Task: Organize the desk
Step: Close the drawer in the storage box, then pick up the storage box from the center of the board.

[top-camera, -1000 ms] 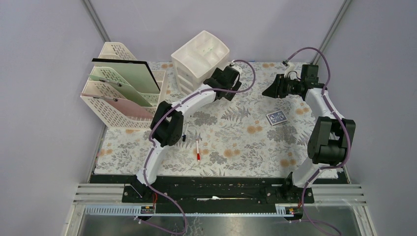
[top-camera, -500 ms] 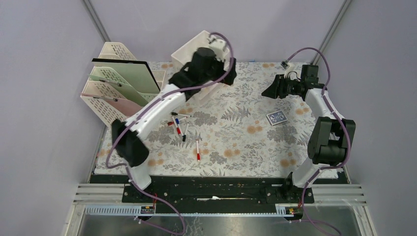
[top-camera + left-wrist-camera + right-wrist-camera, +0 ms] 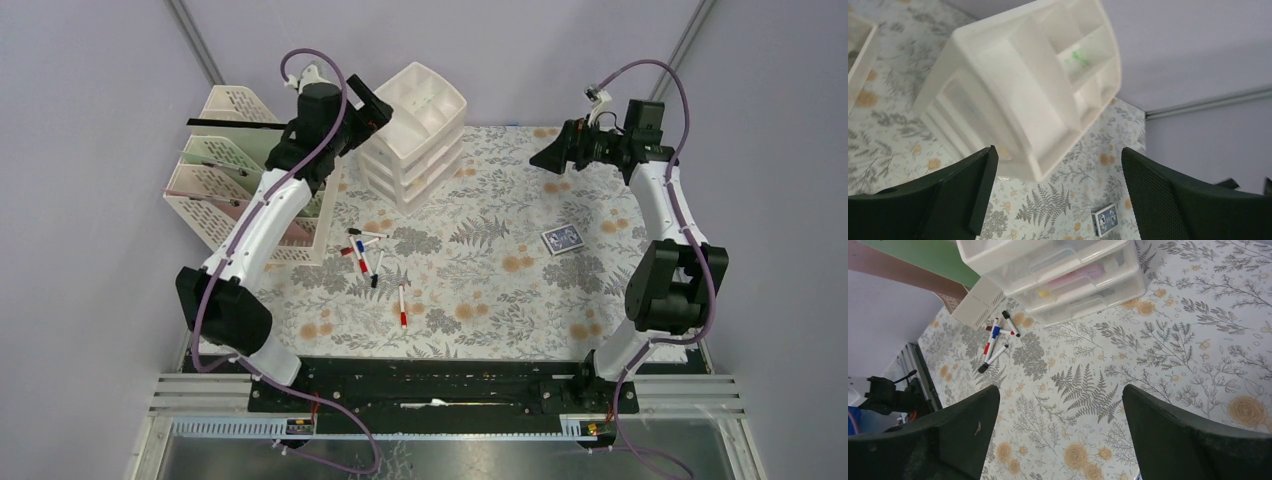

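The desk [image 3: 480, 270], a wide tabletop under a pale cloth printed with grey ferns and orange flowers, fills the space between the two arms and the back wall. At its far left stands a cream lattice file rack [image 3: 215, 215] holding green, pink and black boards. Just beside the rack, at the back, sits a white plastic three-drawer unit [image 3: 415, 135] with open compartments on top.

The left gripper [image 3: 365, 108] hangs in the air between the rack and the drawer unit, near the unit's top corner. Its arm crosses over the front of the rack. From the left wrist the fingers [image 3: 965, 185] stand wide apart with nothing between them. Beyond them lies the drawer unit [image 3: 1033, 90], with a small green item [image 3: 1078, 56] in one top compartment; what it is cannot be told.

The right gripper [image 3: 552, 160] is raised over the far right of the cloth, pointing left, its jaws also spread wide and empty in the right wrist view [image 3: 1060, 400].

A loose cluster of white markers with red, blue and black caps [image 3: 362, 248] lies on the cloth in front of the drawer unit, near the rack's corner. One more white marker with a red cap [image 3: 402, 306] lies apart, closer to the near edge. A small blue-backed pack of cards [image 3: 563, 239] rests right of centre, below the right gripper.
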You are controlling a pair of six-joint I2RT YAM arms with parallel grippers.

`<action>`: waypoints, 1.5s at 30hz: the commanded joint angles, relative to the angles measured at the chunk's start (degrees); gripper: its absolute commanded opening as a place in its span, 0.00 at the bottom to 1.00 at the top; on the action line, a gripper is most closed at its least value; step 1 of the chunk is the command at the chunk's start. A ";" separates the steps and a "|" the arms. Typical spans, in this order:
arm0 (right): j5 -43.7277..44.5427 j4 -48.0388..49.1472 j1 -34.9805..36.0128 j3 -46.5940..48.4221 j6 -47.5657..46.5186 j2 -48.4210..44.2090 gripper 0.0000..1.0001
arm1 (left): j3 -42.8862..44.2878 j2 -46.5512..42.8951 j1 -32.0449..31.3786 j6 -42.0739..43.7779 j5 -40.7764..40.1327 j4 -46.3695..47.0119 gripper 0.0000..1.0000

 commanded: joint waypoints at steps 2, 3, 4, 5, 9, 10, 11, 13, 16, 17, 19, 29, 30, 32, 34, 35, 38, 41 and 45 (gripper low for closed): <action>-5.03 2.27 0.21 3.21 6.04 3.07 1.00 | 9.11 5.40 -0.48 -9.50 -10.27 -13.63 0.99; -4.40 2.44 0.32 3.05 6.08 3.12 1.00 | 10.97 6.97 -0.50 -10.51 -10.93 -15.86 0.99; -3.54 2.94 0.46 2.67 7.61 3.03 1.00 | 12.76 8.63 -0.52 -11.51 -11.51 -18.11 0.99; -2.99 3.84 0.56 1.82 8.26 2.82 1.00 | 14.69 10.26 -0.54 -12.68 -12.18 -20.43 0.99; -2.59 6.42 0.90 -0.87 9.72 2.06 1.00 | 21.99 16.64 -0.53 -15.15 -13.56 -26.87 0.99; -2.54 6.45 0.95 -1.35 9.63 1.93 1.00 | 23.36 18.12 -0.49 -15.21 -13.61 -27.58 0.99; -2.43 6.50 1.04 -1.66 9.66 1.87 1.00 | 24.75 19.37 -0.52 -15.25 -13.56 -28.11 0.99; -2.16 6.63 1.05 -2.43 9.67 1.72 1.00 | 26.82 21.37 -0.68 -14.62 -13.03 -28.07 0.98; -2.03 7.13 1.22 -3.59 9.69 1.27 1.00 | 29.43 23.78 -0.90 -13.36 -13.50 -28.15 0.92; -1.86 7.16 1.30 -3.94 9.66 1.19 1.00 | 29.77 24.28 -0.90 -13.55 -13.68 -28.13 0.88; -1.35 7.25 1.40 -4.51 9.41 0.85 1.00 | 30.11 25.15 -0.93 -13.94 -13.34 -28.21 0.81; -0.65 7.69 1.78 -6.34 9.32 0.74 1.00 | 30.14 25.77 -1.43 -15.31 -11.69 -28.20 0.42; -0.65 7.73 1.88 -6.44 9.27 0.75 1.00 | 30.16 25.60 -1.41 -15.46 -11.55 -28.15 0.38; -0.65 7.70 2.13 -6.61 9.14 0.87 1.00 | 30.21 25.18 -1.41 -15.96 -11.17 -28.14 0.32; -0.65 7.74 2.48 -6.86 8.95 0.94 1.00 | 30.46 24.89 -1.45 -16.48 -10.31 -28.15 0.24; -0.65 7.73 2.67 -7.05 8.83 0.94 1.00 | 30.60 24.65 -1.43 -16.89 -9.82 -28.15 0.19; -0.57 7.71 3.02 -7.24 8.63 0.99 1.00 | 30.61 24.06 -1.37 -18.19 -8.48 -28.15 0.08; -0.59 7.75 3.60 -7.49 8.46 1.06 1.00 | 30.45 23.37 -1.43 -20.28 -6.49 -28.06 0.00; -1.41 9.62 5.32 -9.06 9.64 1.01 1.00 | 28.94 21.43 -1.42 -23.79 -2.93 -26.14 0.00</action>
